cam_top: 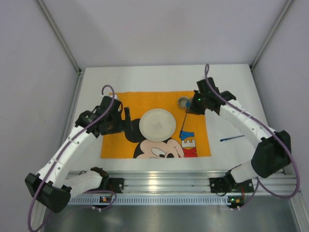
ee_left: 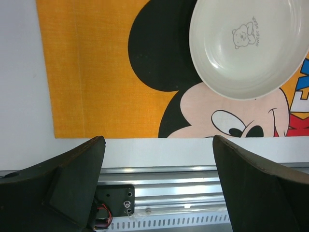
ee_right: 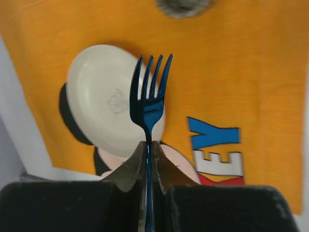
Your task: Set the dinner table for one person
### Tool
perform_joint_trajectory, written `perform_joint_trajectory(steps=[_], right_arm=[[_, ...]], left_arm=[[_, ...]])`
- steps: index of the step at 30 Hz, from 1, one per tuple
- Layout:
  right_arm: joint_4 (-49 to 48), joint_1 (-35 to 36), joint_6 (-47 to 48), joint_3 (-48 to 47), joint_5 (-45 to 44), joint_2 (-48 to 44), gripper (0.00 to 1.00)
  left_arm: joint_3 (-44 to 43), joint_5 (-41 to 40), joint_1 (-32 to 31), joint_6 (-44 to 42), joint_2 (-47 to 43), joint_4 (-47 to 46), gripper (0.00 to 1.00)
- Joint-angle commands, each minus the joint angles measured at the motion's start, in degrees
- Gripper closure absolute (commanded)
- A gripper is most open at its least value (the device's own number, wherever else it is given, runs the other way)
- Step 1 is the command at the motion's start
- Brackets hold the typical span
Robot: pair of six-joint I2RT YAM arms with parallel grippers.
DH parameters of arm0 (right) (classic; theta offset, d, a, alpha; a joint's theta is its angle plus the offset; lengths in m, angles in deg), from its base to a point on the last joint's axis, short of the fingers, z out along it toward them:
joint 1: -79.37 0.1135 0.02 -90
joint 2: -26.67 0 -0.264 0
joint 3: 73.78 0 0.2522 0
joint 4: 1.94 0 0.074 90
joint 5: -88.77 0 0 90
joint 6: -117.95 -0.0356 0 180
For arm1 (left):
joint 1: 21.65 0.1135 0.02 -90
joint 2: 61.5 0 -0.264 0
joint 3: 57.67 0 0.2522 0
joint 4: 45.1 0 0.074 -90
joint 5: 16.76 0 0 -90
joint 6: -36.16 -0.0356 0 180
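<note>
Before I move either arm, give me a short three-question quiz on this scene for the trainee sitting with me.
1. True or false: the left tool is shut on the plate.
2. The right tool holds: A a napkin, B a fork, C a bottle.
3. What does the plate lie on?

Key
1. False: the left tool is open and holds nothing.
2. B: the right tool is shut on the handle, with the prongs pointing away from it.
3. The orange placemat, which is spread on the table.
</note>
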Motion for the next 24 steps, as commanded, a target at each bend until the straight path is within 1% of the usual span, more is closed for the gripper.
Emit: perform_joint_trajectory(steps=[1, 2, 3, 4, 5, 6, 7, 8, 9, 10, 12, 13, 15, 18, 24], right_arm=[[-5.79, 9.43, -5.88, -11.16, 2.20, 9.16, 1.00], [-7.98, 13.72, -6.93, -13.81, 3.33, 11.80, 1.00], [-8.69, 15.50, -7.55, -16.97, 3.95, 17.91, 1.00], [-9.14, 17.26, -8.26, -23.62, 4.74, 21.11, 1.00], [-10.62, 20.06, -9.22, -27.16, 6.58, 24.36, 1.00], [-11.07, 21.39, -9.93, -30.77, 7.29, 30.74, 1.00], [-11.51, 22.54, -10.37, -38.11, 8.17, 34.03, 1.00], [-11.60, 24.46, -10.81, -42.10, 9.31, 37.19, 1.00], [-11.69, 25.27, -11.68, -45.79, 9.76, 43.14, 1.00], [-11.52, 26.67, -12.21, -52.53, 10.11, 45.99, 1.00], [-11.34, 27.47, -14.84, -57.50, 10.38, 52.48, 1.00], [-11.51, 27.73, -15.90, -60.04, 10.29, 54.00, 1.00], [-11.43, 28.00, -17.49, -61.38, 9.94, 57.16, 1.00], [-11.08, 28.26, -17.49, -60.69, 9.59, 59.01, 1.00], [-9.40, 28.70, -16.08, -58.58, 7.13, 60.16, 1.00]], left_arm=[[-1.86, -6.02, 0.04, 1.37, -3.76, 2.45, 0.02], [-2.56, -8.55, 0.13, 2.16, -4.29, 4.55, 0.02], [-4.22, -9.71, 0.13, 2.69, -4.64, 5.61, 0.02], [-5.11, -10.77, 0.13, 3.47, -5.43, 6.84, 0.02], [-5.99, -11.91, 0.22, 3.74, -5.79, 7.72, 0.02], [-7.39, -13.14, 0.30, 3.92, -6.14, 9.13, 0.01], [-8.01, -13.67, 0.30, 4.10, -6.66, 9.57, 0.01], [-8.45, -13.94, 0.22, 4.10, -7.45, 10.01, 0.02], [-8.72, -14.20, 0.30, 4.01, -7.81, 10.28, 0.02], [-8.90, -14.29, 0.30, 3.92, -8.16, 10.80, 0.02], [-9.07, -14.29, 0.30, 4.01, -8.86, 12.03, 0.02], [-9.07, -14.03, 0.30, 3.92, -9.13, 13.08, 0.01], [-9.16, -13.77, 0.39, 3.92, -10.00, 14.14, 0.02], [-9.42, -13.94, 0.39, 3.83, -11.58, 15.90, 0.02], [-10.48, -15.61, 0.39, 2.96, -12.29, 18.19, 0.02]])
